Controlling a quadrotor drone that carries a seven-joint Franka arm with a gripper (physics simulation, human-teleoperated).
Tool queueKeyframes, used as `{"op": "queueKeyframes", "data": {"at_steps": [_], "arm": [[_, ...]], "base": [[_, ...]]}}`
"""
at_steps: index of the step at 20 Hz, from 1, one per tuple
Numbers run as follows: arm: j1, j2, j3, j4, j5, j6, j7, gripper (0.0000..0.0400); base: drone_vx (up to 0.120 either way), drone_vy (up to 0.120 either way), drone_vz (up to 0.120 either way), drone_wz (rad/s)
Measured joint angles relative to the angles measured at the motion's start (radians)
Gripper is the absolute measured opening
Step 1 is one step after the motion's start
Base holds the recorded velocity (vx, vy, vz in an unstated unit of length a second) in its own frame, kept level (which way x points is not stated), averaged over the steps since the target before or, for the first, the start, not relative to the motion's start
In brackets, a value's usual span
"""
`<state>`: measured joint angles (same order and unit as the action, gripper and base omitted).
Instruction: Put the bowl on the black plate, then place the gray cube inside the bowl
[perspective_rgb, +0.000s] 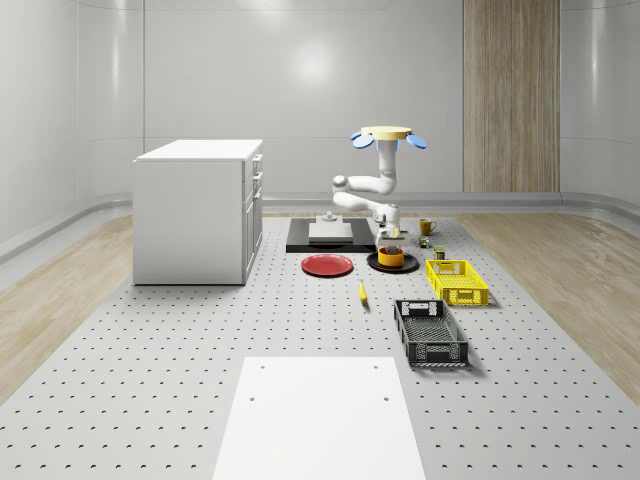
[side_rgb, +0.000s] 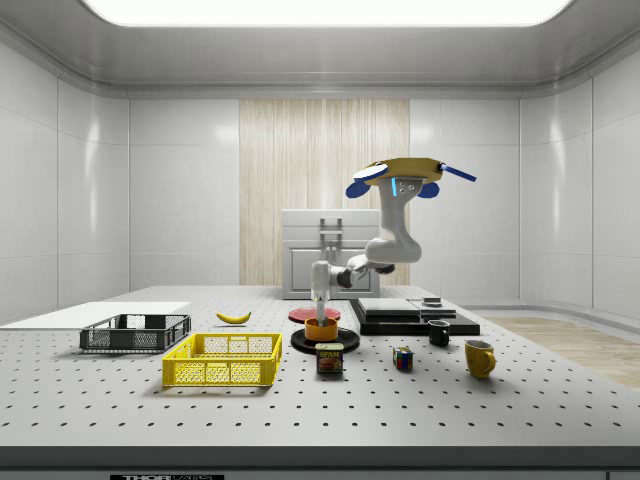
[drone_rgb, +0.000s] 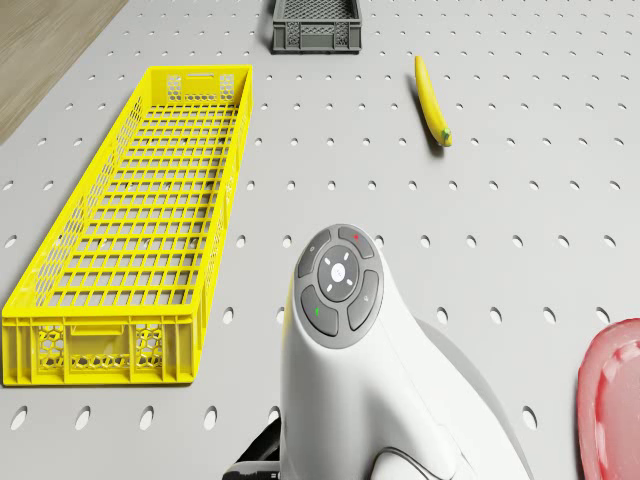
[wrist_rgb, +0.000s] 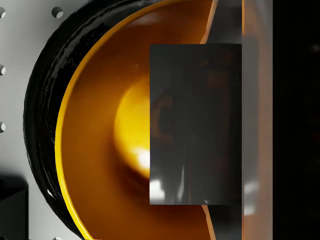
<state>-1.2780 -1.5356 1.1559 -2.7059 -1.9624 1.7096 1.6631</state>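
An orange bowl (perspective_rgb: 390, 257) (side_rgb: 321, 329) (wrist_rgb: 95, 150) sits on the black plate (perspective_rgb: 372, 263) (side_rgb: 345, 341) (wrist_rgb: 42, 100). The drone (perspective_rgb: 388, 134) (side_rgb: 405, 175) hovers above the table, behind the plate. Its white arm reaches down, so that the gripper (perspective_rgb: 390, 236) (side_rgb: 320, 306) hangs straight over the bowl. In the wrist view the gray cube (wrist_rgb: 195, 125) is close to the camera, above the bowl's hollow, with a dark finger (wrist_rgb: 297, 125) beside it. The gripper is shut on the cube.
A red plate (perspective_rgb: 327, 265) (drone_rgb: 610, 400) lies beside the black plate. A yellow crate (perspective_rgb: 457, 281) (drone_rgb: 130, 230), a dark crate (perspective_rgb: 430, 333) (drone_rgb: 315, 22) and a banana (perspective_rgb: 362, 291) (drone_rgb: 432, 100) lie nearer the front. A can (side_rgb: 330, 359), mugs (side_rgb: 479, 357) and a white cabinet (perspective_rgb: 197, 210) stand around.
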Motion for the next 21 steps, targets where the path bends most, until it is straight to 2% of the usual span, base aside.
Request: {"op": "queueKeyframes", "data": {"at_steps": [6, 9, 12, 16, 21], "arm": [[0.009, 0.004, -0.019, 0.021, -0.017, 0.012, -0.025, 0.0250], [0.014, 0.006, -0.023, 0.026, -0.020, 0.014, -0.034, 0.0323], [0.017, 0.008, -0.025, 0.028, -0.022, 0.014, -0.039, 0.0364], [0.026, 0.007, -0.004, 0.019, -0.004, 0.002, -0.043, 0.0387], [0.040, 0.004, 0.044, -0.002, 0.039, -0.021, -0.045, 0.0396]], "base": [[0.000, 0.000, 0.000, 0.000], [0.000, 0.000, 0.000, 0.000], [0.000, 0.000, 0.000, 0.000], [0.000, 0.000, 0.000, 0.000], [0.000, 0.000, 0.000, 0.000]]}}
